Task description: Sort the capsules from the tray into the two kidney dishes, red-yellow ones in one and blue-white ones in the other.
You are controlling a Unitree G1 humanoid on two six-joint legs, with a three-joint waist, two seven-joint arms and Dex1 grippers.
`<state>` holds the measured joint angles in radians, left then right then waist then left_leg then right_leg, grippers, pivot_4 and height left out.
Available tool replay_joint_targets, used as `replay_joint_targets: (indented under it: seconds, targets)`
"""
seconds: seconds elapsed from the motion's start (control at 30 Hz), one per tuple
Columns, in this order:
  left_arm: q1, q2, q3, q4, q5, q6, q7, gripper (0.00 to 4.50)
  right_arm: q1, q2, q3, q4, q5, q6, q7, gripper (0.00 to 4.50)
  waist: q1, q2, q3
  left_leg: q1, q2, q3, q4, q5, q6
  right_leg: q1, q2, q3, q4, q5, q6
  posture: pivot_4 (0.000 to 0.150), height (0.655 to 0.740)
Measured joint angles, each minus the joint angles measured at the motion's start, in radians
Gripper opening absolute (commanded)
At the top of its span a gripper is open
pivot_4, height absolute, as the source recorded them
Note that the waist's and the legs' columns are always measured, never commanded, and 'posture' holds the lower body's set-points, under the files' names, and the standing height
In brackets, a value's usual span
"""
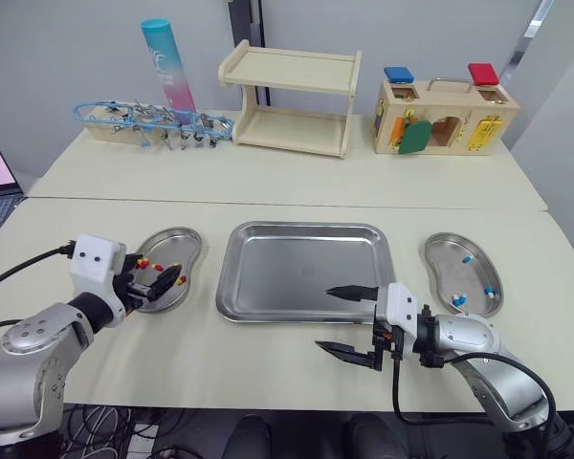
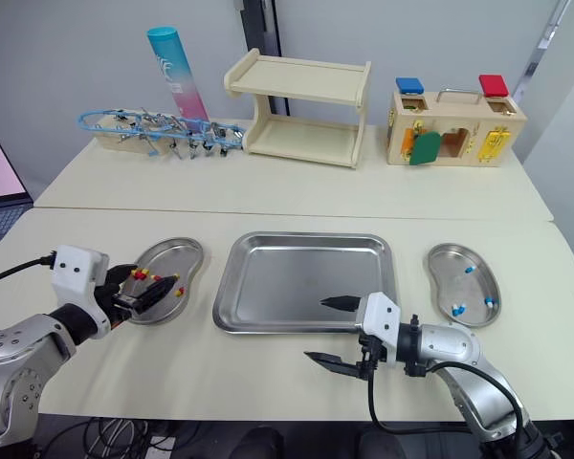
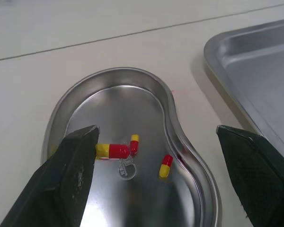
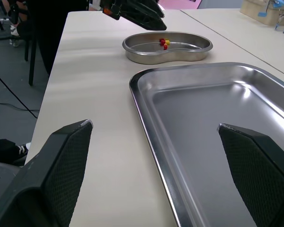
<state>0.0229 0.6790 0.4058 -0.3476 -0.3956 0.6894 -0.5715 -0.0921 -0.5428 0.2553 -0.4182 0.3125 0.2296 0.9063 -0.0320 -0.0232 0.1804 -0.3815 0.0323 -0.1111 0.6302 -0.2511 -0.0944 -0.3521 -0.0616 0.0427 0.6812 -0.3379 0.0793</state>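
A steel tray (image 1: 306,271) lies in the middle of the pale worktop (image 1: 249,359), its flat bottom plain bare metal. A kidney dish sits on each side of it, apart from its rim.

The left dish (image 1: 187,244) holds the red-yellow capsules (image 3: 112,150). The left wrist view shows three of them, two lying apart from each other near the middle of the dish and one up at the left finger. The left gripper (image 1: 158,279) hangs over this dish with its fingers (image 3: 75,179) spread wide and a capsule between them, at the left finger's tip.

The right dish (image 1: 450,251) holds the blue-white capsules (image 1: 467,258). Three can be made out, one toward the far end and two toward the near end, all lying apart from each other.

The right gripper (image 1: 325,319) is at the near right corner of the tray, well apart from the right dish. Its fingers are spread wide and hold nothing; one reaches over the tray's near edge and the other is over the worktop just in front of it.

Along the far side of the worktop stand a wooden shelf (image 1: 292,96), a wooden box with coloured latches (image 1: 445,120), a tall blue-pink tube (image 1: 167,62) and a blue rack (image 1: 153,120).
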Motion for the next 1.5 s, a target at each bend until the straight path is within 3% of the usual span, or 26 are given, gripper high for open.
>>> replay_joint_targets:
  seconds: [0.17, 1.1, 1.5]
  targets:
    - [0.025, 0.041, -0.065, 0.000, 0.025, -0.023, -0.043, 4.08, 0.003, 0.000, 0.000, 0.000, -0.004, 0.000, -0.004, 4.50, 0.000, 0.000, 0.000, 0.000, 0.000, 0.000, 0.000, 0.000, 0.000, 0.000, 0.000, 0.000, 0.000, 0.000, 0.000, 0.150, 0.7400]
    - [0.085, 0.167, -0.117, 0.000, 0.000, 0.076, -0.188, 4.08, 0.023, 0.001, 0.000, -0.014, -0.008, 0.000, -0.023, 4.50, 0.000, 0.000, 0.000, 0.000, 0.000, 0.000, -0.001, 0.000, 0.000, 0.000, 0.000, 0.000, 0.000, 0.000, 0.000, 0.150, 0.7400]
    - [0.104, 0.201, -0.126, 0.044, 0.056, -0.052, -0.227, 4.08, 0.023, 0.004, 0.003, -0.014, -0.015, 0.000, -0.034, 4.50, 0.000, 0.001, 0.001, 0.000, 0.000, 0.001, -0.001, 0.000, 0.000, -0.001, 0.000, 0.000, 0.000, 0.000, 0.000, 0.150, 0.7400]
